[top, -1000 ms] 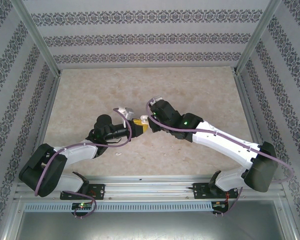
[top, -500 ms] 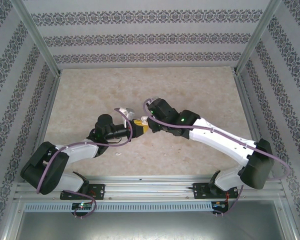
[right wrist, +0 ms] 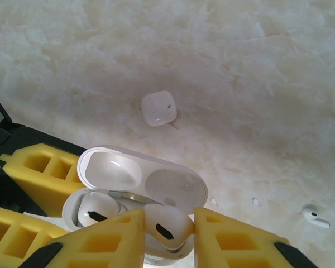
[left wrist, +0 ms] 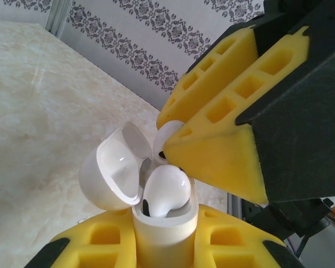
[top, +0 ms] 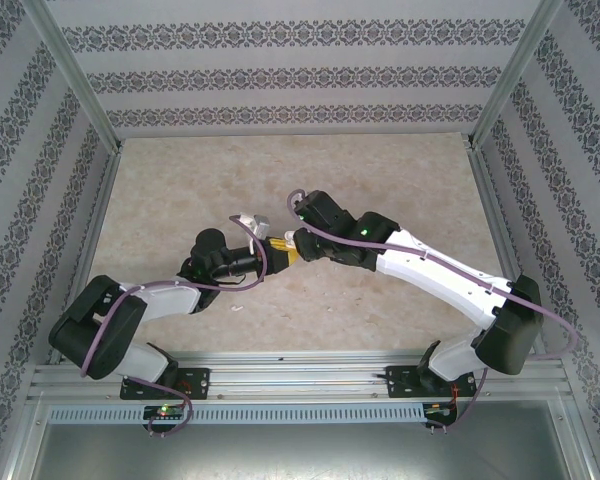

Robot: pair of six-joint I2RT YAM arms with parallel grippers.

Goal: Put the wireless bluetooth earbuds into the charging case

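Here, left jaws clench the open case [left wrist: 164, 237] while right jaws open around an earbud [right wrist: 166, 226] already at its socket.

Glossy white: charging case [left wrist: 163, 220]. White with black vent marks: earbuds [right wrist: 166, 226]. Yellow foam on black: left gripper [left wrist: 163, 243], right gripper [right wrist: 167, 237]. White and black: arms [top: 430, 270], trailing purple cables [top: 160, 292]. Cream, marbled: table [top: 380, 180]. Pale grey with dark damask bands: walls [top: 280, 60]. Frosted white: small block [right wrist: 158, 108] lying on the table.
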